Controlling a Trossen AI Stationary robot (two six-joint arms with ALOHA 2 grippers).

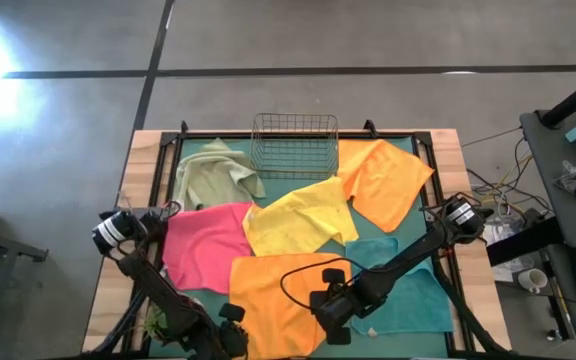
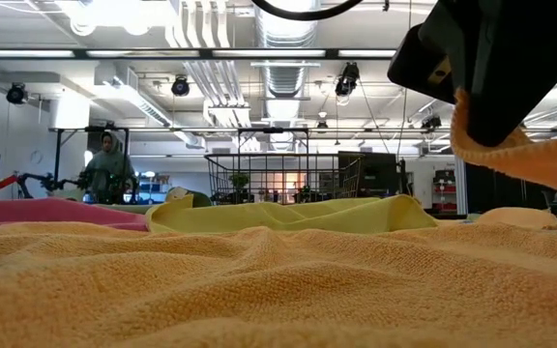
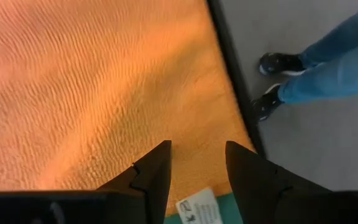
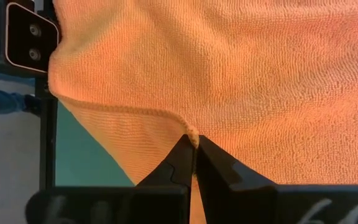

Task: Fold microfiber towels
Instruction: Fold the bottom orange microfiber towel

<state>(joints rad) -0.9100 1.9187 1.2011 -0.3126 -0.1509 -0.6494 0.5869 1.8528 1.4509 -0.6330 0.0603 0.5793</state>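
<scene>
An orange towel lies spread at the table's near middle. My right gripper is shut on its hem near the near right corner, and the low view shows that part raised under the gripper. My left gripper is open just above the same towel's near left corner, close to the towel's white label. Pink, yellow, sage green, teal and a second orange towel lie flat and overlapping on the green mat. My right gripper pinches the orange towel's hemmed edge between its two shut fingertips, coming slanting down from the table's right. The pinched part is lifted off the table and hangs below the fingers. The rest of the towel lies on the mat.
A wire basket stands at the far middle of the mat. A person's legs and black shoes are on the floor just past the table's near edge. Another person is far off in the room behind.
</scene>
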